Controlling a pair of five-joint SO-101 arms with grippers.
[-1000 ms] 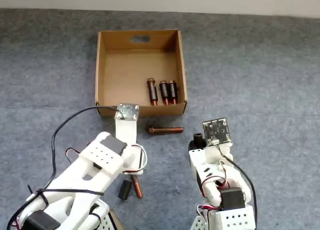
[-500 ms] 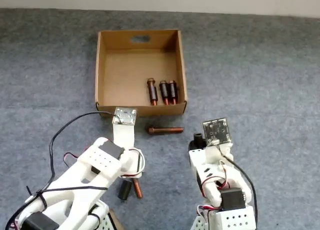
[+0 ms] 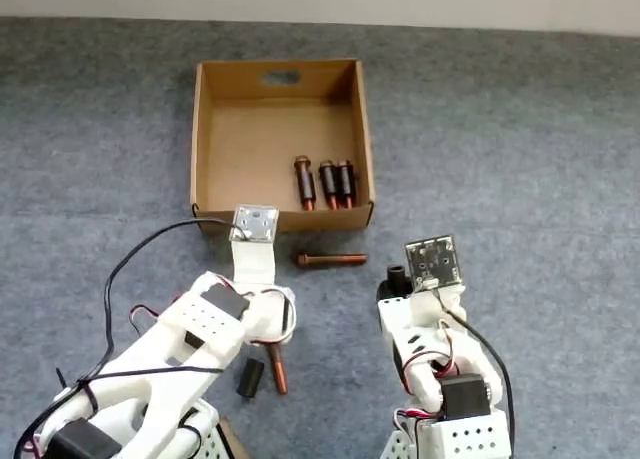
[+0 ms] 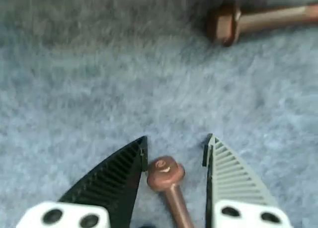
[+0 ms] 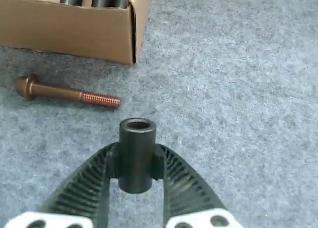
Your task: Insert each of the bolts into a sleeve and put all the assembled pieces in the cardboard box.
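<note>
My left gripper (image 4: 174, 147) is open and low over the carpet, with the head of a copper bolt (image 4: 165, 171) between its fingers. In the high view that bolt (image 3: 277, 369) lies by the left arm, next to a loose black sleeve (image 3: 250, 377). A second bolt (image 3: 330, 260) lies just in front of the cardboard box (image 3: 199, 139), also seen as the bolt (image 5: 67, 93) ahead of my right gripper. My right gripper (image 5: 135, 161) is shut on a black sleeve (image 5: 136, 153), bore facing the camera. Three assembled pieces (image 3: 325, 182) lie in the box.
Grey carpet covers the whole table. The box's front wall (image 5: 69, 27) stands close ahead of the right gripper. Open carpet lies to the right of the box and the right arm (image 3: 440, 379).
The left arm has shifted slightly over the near bolt, which now shows more fully beside the arm. The right arm and its sleeve have not moved.
</note>
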